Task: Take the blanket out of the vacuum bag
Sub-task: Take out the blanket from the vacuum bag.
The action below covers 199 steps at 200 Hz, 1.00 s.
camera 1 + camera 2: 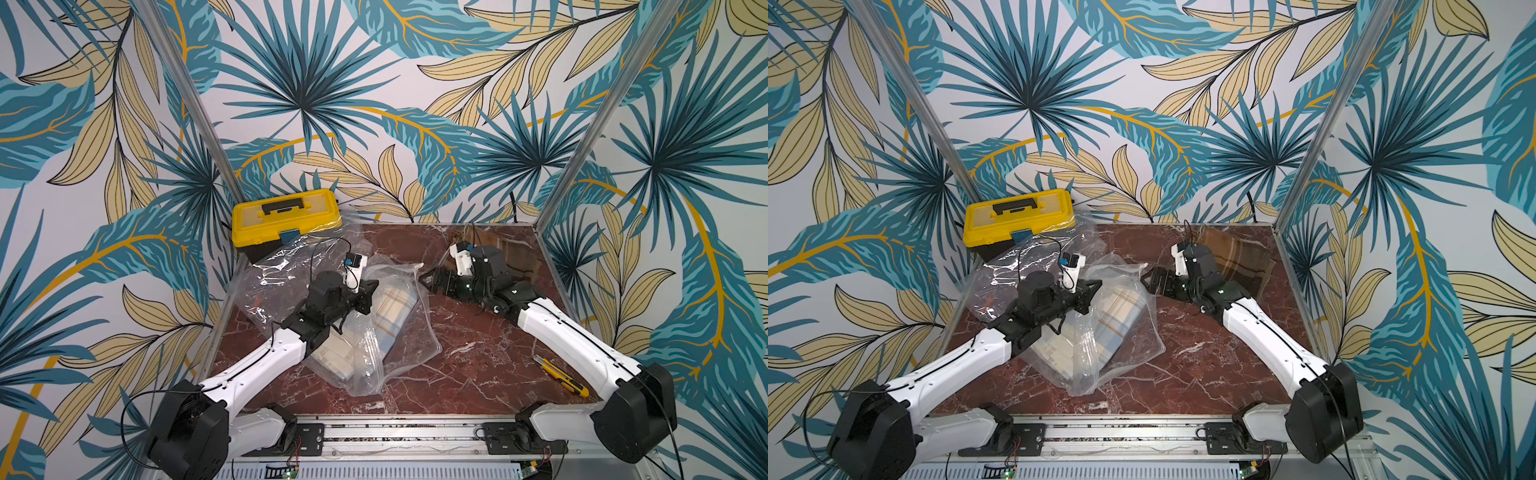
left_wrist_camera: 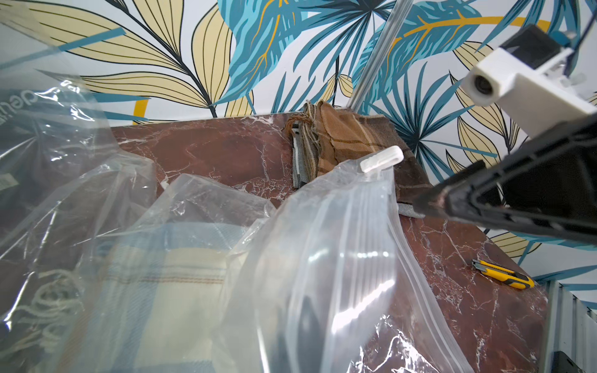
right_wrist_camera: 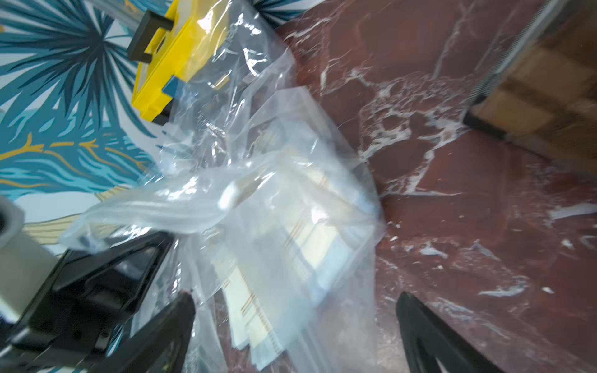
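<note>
On the red-brown marble tabletop, the left end effector, tips hidden by plastic, pinches the crinkly clear plastic vacuum bag at nine o'clock, the blue-and-cream plaid blanket inside, while the right end effector gapes wide, empty.

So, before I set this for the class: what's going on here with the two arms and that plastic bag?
Two robot arms are working on a clear vacuum bag lying on the marbled table. The left gripper is shut and appears to pinch the bag's zip edge, holding it raised. The right gripper is wide open beside the bag's raised corner, holding nothing. The checked blanket is wholly inside the bag, not yet pulled out. A yellow toolbox and a utility knife lie aside.
</note>
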Tool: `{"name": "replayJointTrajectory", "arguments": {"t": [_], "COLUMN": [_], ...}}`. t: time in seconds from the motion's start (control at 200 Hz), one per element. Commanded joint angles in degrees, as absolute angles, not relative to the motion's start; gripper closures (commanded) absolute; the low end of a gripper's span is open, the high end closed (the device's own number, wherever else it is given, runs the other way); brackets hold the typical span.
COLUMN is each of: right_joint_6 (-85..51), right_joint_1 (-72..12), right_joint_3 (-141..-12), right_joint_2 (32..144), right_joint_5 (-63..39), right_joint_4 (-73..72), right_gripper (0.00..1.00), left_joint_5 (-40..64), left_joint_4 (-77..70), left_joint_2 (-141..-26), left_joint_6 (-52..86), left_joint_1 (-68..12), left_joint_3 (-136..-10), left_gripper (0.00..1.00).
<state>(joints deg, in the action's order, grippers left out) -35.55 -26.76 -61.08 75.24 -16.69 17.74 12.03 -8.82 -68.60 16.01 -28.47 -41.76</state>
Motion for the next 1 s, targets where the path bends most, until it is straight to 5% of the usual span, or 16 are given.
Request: {"name": "replayJointTrajectory", "arguments": {"t": [0.0, 0.431, 0.821, 0.992], "right_joint_6": [-38.70, -46.65, -44.23, -43.36], "right_joint_1": [-30.75, -44.74, -45.35, -44.74], "right_joint_3": [-58.91, -56.26, -63.02, -63.19], "right_joint_2": [72.19, 85.32, 102.87, 107.14], "right_joint_5": [-14.26, -7.14, 2.81, -0.27], "right_joint_4": [17.05, 11.98, 8.63, 2.65], "right_gripper": [0.01, 0.03, 0.04, 0.03], "left_joint_5": [9.59, 7.47, 7.20, 7.18], "left_joint_4": [-12.15, -11.78, -10.89, -10.96], "left_joint_2": [-68.86, -67.56, -66.24, -67.23], "left_joint_6": [15.61, 15.27, 15.64, 15.33], "left_joint_1": [-28.63, -28.76, -28.76, -28.81], "left_joint_3": [-41.74, -41.24, -40.30, -39.24], "left_gripper": [1.00, 1.00, 1.00, 1.00]}}
